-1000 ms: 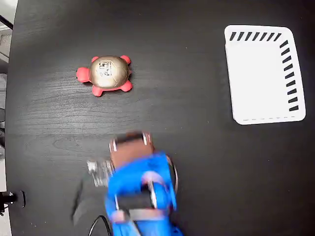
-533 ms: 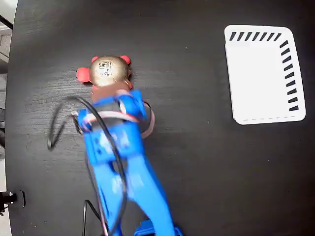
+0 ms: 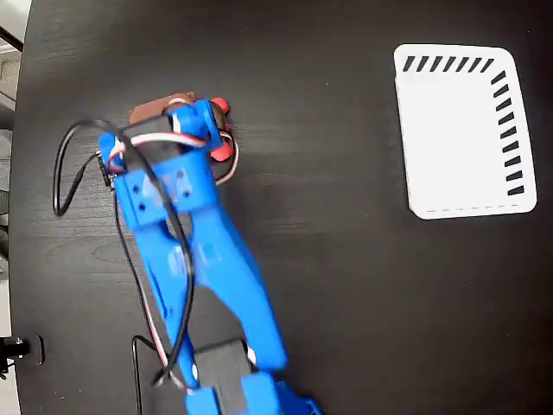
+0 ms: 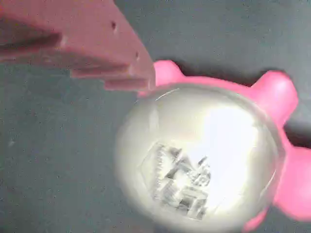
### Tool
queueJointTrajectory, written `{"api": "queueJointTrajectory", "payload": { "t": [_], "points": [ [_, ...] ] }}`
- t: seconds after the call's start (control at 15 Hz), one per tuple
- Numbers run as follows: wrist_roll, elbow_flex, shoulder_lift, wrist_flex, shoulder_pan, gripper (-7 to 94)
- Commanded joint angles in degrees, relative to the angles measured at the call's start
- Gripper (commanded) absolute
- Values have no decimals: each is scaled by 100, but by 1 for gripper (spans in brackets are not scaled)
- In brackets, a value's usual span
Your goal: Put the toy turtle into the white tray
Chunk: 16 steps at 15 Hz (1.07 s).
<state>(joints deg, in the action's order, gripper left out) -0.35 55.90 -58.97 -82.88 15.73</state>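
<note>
The toy turtle [image 4: 199,155] fills the wrist view from directly above, with its shiny gold shell, a small sticker on top and pink legs sticking out on the right. In the fixed view only two of the turtle's red legs [image 3: 222,150] peek out from under the blue arm. My gripper [image 3: 173,117] hangs over the turtle. One reddish-brown finger [image 4: 97,48] reaches the shell's upper left edge. No second finger lies against it, and nothing is gripped. The white tray [image 3: 462,130] lies far to the right, with nothing in it.
The black tabletop [image 3: 346,259] spreads between the turtle and the tray. A black cable [image 3: 65,164] loops out to the left of the arm. The table's left edge [image 3: 22,173] runs close by.
The arm has swung up from the lower middle of the fixed view to the turtle, and now covers most of it. Neither the turtle nor the tray has shifted.
</note>
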Motion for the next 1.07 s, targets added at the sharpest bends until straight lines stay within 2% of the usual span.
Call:
{"api": "queueJointTrajectory", "payload": {
  "t": [0.0,1.0],
  "points": [
    [-18,-615,-18,-264,97,61],
    [-220,-2013,1872,-545,0,61]
  ]
}}
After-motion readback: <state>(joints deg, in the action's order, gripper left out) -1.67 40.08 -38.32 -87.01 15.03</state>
